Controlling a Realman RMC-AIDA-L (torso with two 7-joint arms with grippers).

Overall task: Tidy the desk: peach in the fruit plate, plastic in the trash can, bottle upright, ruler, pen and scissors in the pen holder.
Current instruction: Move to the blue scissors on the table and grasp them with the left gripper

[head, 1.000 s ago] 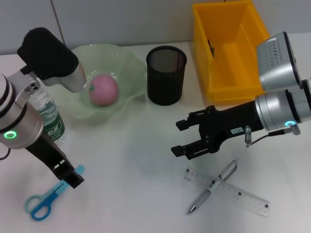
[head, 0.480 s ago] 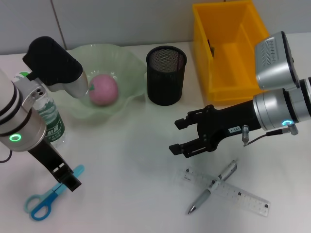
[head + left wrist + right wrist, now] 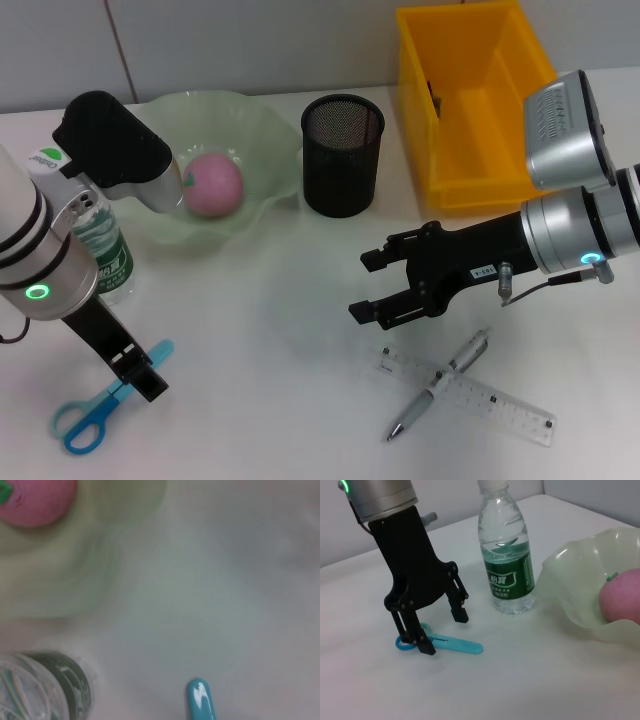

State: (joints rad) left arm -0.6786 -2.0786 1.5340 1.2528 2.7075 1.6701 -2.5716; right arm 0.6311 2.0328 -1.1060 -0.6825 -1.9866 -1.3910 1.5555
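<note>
So our left gripper [image 3: 442, 630] sits at the lower left of the head view, fingers spread wide right over the blue scissors [image 3: 95, 409], not holding them. Our right gripper [image 3: 367, 285] hangs open mid-frame above the pen [image 3: 440, 383] and ruler [image 3: 470, 394]. Peach [image 3: 212, 185] is in the plate [image 3: 250, 130], bottle [image 3: 506, 555] is upright beside it, pen holder [image 3: 342, 155] at top center.

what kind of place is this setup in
Most likely an office-style desk staged for a robot tidying trial: a plain white tabletop carries stationery, namely a black mesh pen holder, blue-handled scissors, and a clear plastic ruler with a silver pen lying across it.
</note>
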